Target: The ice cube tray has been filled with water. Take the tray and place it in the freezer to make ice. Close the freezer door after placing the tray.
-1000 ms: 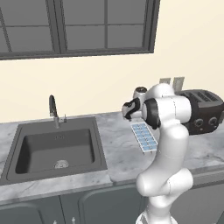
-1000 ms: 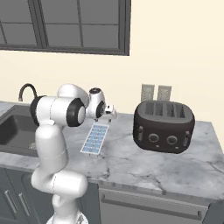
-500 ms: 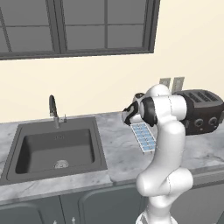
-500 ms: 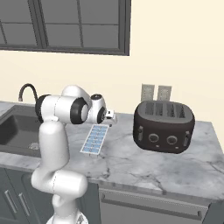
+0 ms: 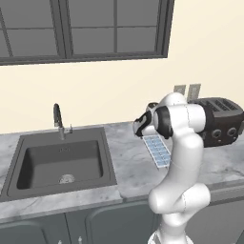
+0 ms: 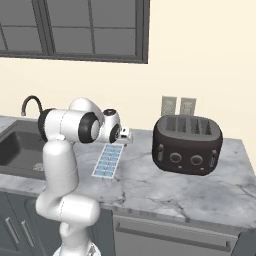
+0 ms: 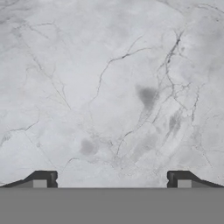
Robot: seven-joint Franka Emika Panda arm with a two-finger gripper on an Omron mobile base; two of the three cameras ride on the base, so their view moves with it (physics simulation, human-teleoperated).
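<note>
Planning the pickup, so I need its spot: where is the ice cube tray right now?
The ice cube tray lies flat on the grey marble counter, between the sink and the black toaster, just below the gripper.

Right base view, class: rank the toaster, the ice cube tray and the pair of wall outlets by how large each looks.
1. Toaster, clearly largest.
2. Ice cube tray.
3. Wall outlets; they look close in size to the tray and sit farther back, so these two are unsure.
</note>
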